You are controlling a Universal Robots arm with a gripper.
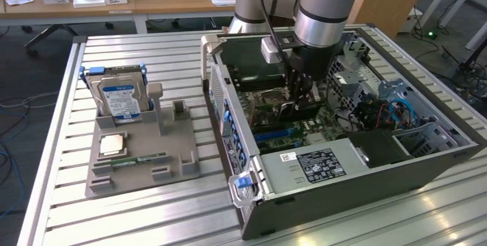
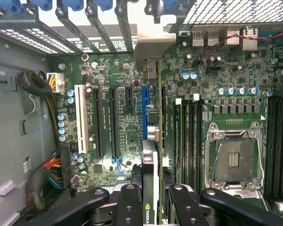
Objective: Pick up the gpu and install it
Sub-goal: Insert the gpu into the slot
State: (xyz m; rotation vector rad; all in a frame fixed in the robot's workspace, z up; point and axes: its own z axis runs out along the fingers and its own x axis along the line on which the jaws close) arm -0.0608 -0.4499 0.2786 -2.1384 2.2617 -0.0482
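The gpu stands on edge between my fingers, a thin card with a green logo on its near end. Its silver bracket reaches the rear slot openings of the open computer case. The card runs along the blue expansion slot on the motherboard; whether it sits fully in the slot I cannot tell. My gripper is shut on the card, a black finger on either side. In the exterior view the gripper reaches down into the case over the motherboard.
A grey holder at the exterior view's left carries a hard drive, a memory stick and a square chip. Inside the case are a power supply, an open processor socket and cable bundles.
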